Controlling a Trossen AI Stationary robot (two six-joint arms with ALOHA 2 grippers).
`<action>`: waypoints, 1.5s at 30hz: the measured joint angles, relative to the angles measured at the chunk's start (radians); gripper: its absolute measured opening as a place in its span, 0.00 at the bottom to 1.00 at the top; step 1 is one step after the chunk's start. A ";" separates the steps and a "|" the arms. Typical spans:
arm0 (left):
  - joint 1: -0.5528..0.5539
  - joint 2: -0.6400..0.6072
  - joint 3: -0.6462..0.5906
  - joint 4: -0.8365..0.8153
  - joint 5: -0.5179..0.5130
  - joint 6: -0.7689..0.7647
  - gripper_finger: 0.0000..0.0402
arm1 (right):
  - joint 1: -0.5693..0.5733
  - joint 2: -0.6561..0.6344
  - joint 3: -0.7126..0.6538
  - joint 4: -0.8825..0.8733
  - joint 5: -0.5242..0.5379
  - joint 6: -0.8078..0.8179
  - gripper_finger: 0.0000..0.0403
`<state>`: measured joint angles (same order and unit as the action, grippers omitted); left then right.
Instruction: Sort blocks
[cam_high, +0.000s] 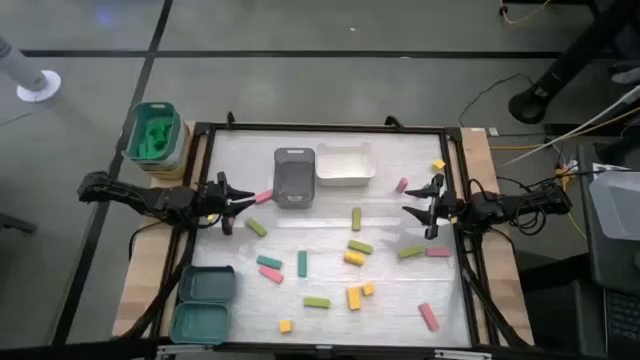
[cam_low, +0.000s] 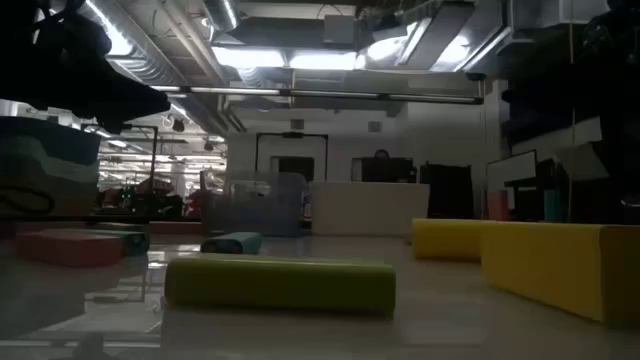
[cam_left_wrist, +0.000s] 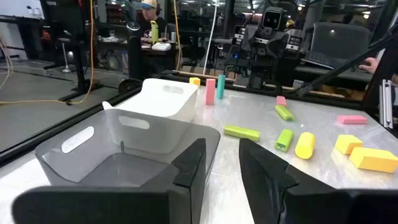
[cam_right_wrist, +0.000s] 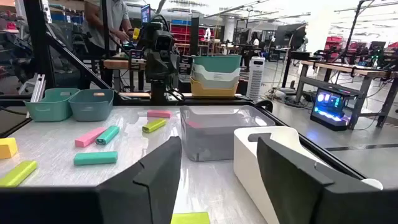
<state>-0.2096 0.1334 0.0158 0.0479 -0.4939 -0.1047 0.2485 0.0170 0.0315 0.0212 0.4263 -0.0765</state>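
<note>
Looking straight down, we see a pale white tabletop (cam_high: 330, 300) framed by a black metal rim. The left gripper (cam_high: 232, 203) reaches in from the left edge and the right gripper (cam_high: 424, 207) from the right edge, facing each other across the table. Each has its fingers spread apart and holds nothing.

At the far side, a grey translucent plastic tray (cam_high: 294, 176) sits touching a white plastic tray (cam_high: 345, 164). The left gripper's tips are just beside the grey tray, with a short pink bar (cam_high: 264, 197) lying between them and the tray. In the left wrist view, the left gripper's dark fingers (cam_left_wrist: 189, 163) hover at that tray's near rim.

Two teal trays (cam_high: 204, 303) rest at the near left corner, partly over the rim. A stack of teal and pale trays (cam_high: 153, 135) stands outside the frame at the far left.

The small coloured blocks (cam_high: 354, 257) are scattered loose over the middle and near right of the table, most of them apart from the trays. Among them are a light green bar (cam_high: 257, 227), a teal bar (cam_high: 302, 263), a yellow block (cam_high: 353, 297) and a long pink bar (cam_high: 428, 316) near the right rim. A small yellow cube (cam_high: 438, 165) lies by the far right edge.

Open tabletop remains between the two grippers, in front of the trays, and along the near edge at centre.
</note>
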 joint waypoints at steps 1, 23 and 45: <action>0.000 0.000 0.000 0.000 0.000 0.000 0.21 | 0.000 0.000 0.000 0.000 0.000 0.000 0.52; 0.000 0.000 0.000 0.000 0.000 0.000 0.21 | 0.000 0.000 0.000 0.000 0.000 0.000 0.52; 0.000 0.000 -0.001 0.005 0.000 0.000 0.21 | 0.000 0.000 -0.003 0.024 0.000 -0.056 0.52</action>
<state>-0.2093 0.1333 0.0151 0.0528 -0.4938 -0.1051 0.2483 0.0170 0.0284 0.0452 0.4267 -0.1324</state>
